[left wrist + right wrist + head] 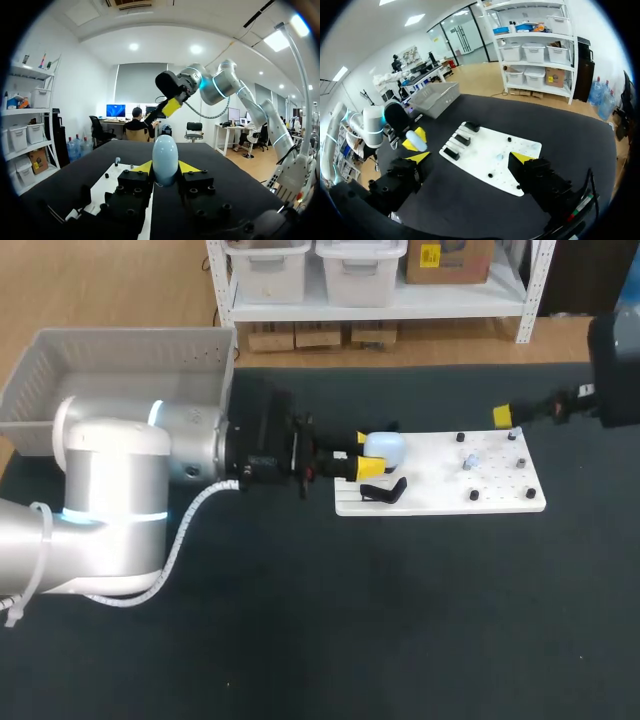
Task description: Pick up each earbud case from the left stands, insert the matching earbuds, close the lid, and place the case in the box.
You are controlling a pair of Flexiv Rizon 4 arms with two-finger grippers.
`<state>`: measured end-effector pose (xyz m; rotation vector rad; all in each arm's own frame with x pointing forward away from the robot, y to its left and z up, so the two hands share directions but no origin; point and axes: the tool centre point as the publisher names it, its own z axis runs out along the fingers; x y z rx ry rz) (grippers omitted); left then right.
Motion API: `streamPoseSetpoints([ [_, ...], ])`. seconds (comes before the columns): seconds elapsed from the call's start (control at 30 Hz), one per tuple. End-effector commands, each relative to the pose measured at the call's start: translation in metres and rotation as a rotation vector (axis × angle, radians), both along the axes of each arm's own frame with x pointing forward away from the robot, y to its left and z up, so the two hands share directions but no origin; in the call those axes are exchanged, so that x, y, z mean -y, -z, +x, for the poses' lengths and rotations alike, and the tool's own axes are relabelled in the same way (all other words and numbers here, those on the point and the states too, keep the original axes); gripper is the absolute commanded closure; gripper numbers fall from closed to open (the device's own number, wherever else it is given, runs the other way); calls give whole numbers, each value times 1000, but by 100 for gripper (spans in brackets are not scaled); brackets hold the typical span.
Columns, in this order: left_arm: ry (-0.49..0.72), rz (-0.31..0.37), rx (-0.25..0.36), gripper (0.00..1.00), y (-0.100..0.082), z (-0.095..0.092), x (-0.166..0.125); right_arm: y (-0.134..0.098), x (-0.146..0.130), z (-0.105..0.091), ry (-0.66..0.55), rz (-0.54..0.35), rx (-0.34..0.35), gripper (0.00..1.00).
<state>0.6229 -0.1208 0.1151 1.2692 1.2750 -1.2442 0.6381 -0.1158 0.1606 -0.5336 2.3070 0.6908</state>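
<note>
— Starting at the left, what sits behind the left gripper (365, 453)?

— The grey box (130, 360), well back past the wrist, at the far corner of the dark table (300, 640). The left arm (110, 490) comes in low from that side and lies stretched out level toward the middle.

— And the hand itself?

— Closed narrow on the pale blue earbud case (386, 446). In its own wrist view, both yellow fingertips (144, 167) press the case, one from each side. The case stands out ahead of them, rounded end forward, one smooth closed egg shape.

— What lies around that hand?

— The white board (430, 480) is under the fingertips and runs on ahead of them. The black stands (383, 491) sit just beside the fingers, on the end of the board nearest the hand. Whether the case touches the board, I cannot tell.

— Farther ahead?

— Small dark pegs (473, 496) dot the board beyond the case. A small pale piece (470, 458) sits among them, too small to tell what it is.

— And the right gripper (470, 157)?

— It hangs past the far end of the board, well apart from the case, pointing back toward the left hand. In its own wrist view its fingers are spread wide and hold nothing. The board lies ahead of it and lower.
</note>
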Motion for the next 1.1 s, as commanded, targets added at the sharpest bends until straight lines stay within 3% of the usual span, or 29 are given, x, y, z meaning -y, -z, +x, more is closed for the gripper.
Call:
streamPoseSetpoints([
  [0.03,-13,-14,4,100,7,-2,8,-9,-9,-22,-13,-11,-11,0],
  [0.3,-7,-19,5,100,10,0,13,-7,-36,-51,-83,-31,-47,0],
  [0.53,-12,-14,17,100,11,2,17,4,-58,-65,-125,-50,-100,0],
  [1.1,-11,-14,18,100,11,1,18,17,-102,-56,-209,-64,-159,0],
])
